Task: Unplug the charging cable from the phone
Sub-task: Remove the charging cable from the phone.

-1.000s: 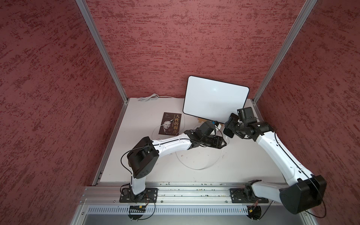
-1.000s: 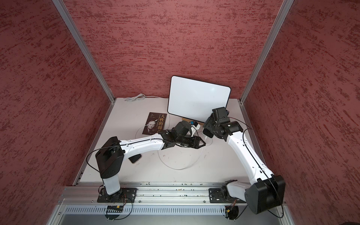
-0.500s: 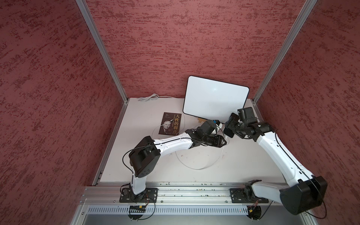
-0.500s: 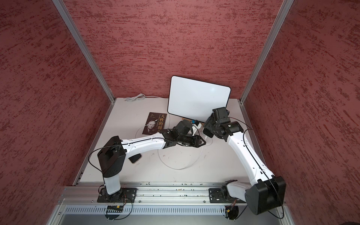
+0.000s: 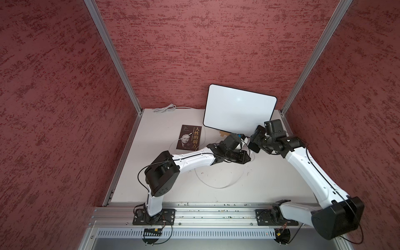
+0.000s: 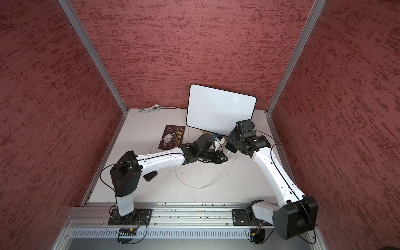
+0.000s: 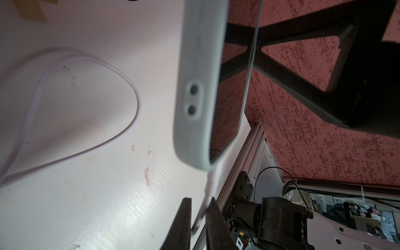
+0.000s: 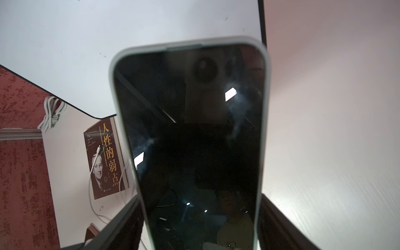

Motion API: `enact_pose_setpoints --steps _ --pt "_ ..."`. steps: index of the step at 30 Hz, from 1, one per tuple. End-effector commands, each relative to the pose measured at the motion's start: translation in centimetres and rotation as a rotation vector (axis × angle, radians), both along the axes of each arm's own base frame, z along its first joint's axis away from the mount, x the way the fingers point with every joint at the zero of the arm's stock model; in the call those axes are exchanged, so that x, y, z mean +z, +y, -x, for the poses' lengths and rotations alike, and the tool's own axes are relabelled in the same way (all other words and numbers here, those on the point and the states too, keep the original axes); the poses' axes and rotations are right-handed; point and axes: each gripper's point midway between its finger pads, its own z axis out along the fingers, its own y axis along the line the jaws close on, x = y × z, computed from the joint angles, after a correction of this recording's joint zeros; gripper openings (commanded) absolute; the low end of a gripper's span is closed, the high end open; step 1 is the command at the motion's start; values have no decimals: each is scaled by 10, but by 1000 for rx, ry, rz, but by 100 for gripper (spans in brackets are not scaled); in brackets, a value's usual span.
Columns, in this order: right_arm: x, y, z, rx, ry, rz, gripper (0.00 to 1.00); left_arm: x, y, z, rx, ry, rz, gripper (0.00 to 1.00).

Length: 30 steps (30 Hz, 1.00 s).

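While the phone (image 8: 190,140) is held off the bench (image 7: 86,173), clamped between the right fingers (image 8: 125,225) at the centre of the right wrist view, the charging cable (image 7: 208,184) is about to be pinched just below its plug by the left fingers (image 7: 184,220), at lower centre of the left wrist view. Because the cord rather than the plug is about to be gripped, slippage is risked. The port could be strained, or the phone twisted loose, by an off-axis pull.

Cable end (image 8: 99,149) on book (image 5: 191,137)
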Motion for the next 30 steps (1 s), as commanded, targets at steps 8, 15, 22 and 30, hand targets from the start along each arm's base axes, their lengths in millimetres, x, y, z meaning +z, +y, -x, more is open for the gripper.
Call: enact_pose_setpoints --steps 8,15,22,30 --pt "20 -4 -6 -32 -92 2 37 11 1 -5 0 -20 8 10" --pt "20 -4 -6 -37 -93 -2 36 10 1 -6 2 -19 5 8" --pt "22 -5 -6 -43 -100 0 36 11 2 -7 4 -19 3 1" --pt "24 -6 -7 -52 -108 -2 36 11 4 -9 6 -21 0 0"
